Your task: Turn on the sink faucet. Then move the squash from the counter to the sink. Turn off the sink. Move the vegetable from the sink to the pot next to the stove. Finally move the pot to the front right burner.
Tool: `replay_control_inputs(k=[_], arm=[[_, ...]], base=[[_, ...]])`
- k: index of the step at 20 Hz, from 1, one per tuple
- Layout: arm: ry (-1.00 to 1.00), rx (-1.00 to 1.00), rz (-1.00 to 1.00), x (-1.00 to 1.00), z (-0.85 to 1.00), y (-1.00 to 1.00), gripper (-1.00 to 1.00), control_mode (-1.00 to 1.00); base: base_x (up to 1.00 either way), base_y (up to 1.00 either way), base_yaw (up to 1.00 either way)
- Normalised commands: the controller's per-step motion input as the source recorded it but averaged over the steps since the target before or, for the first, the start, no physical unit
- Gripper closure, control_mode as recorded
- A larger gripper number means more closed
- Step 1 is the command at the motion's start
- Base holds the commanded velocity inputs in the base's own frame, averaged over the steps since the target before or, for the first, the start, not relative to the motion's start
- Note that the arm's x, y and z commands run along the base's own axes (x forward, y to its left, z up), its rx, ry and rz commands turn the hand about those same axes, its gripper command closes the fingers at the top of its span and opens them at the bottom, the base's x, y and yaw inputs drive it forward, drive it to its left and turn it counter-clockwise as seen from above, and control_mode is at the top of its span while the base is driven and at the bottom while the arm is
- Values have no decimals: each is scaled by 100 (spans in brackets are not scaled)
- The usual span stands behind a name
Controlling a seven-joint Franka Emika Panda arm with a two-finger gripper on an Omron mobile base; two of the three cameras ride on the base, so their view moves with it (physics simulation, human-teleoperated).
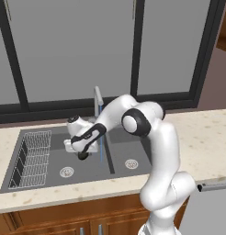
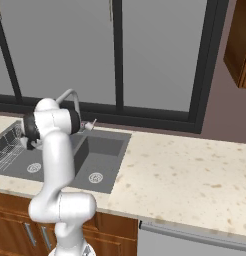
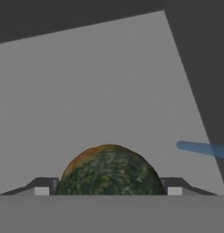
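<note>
Over the sink (image 1: pixel 55 179), round mottled dark-green squash (image 3: pixel 109 170), orange-tinged top, clasped between gripper (image 3: pixel 109 191) fingers

Mottled dark green squash (image 3: pixel 109 170) sits between the claw's (image 3: pixel 109 191) fingertips over the sink (image 1: pixel 55 158).

The white arm rises from its base at the front edge of the counter (image 1: pixel 202 137), bends at a dark-ringed elbow, then reaches forward and down — toward the left half of the sink (image 1: pixel 55 176). The wrist is turned over so the end effector (image 1: pixel 82 156) points downward, low above the basin floor. In the hand view its two fingertips (image 3: pixel 41 191) stand well apart — one on each side of the squash (image 3: pixel 109 170), which sits between them, touching or nearly touching both. The jaws are spread wide around it; whether they press it cannot be told.
</note>
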Motion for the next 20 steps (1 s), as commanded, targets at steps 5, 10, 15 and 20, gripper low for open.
replay_control_inputs(k=[5,10,15,20], arm=[[0,0,0,26,-25,7,100,-100],[0,0,0,25,-23,9,100,-100],[0,-1,0,9,-21,7,100,-100],[0,0,0,1,-23,2,100,-100]], base=[[0,0,0],[0,0,0],[0,0,0],[0,0,0]])
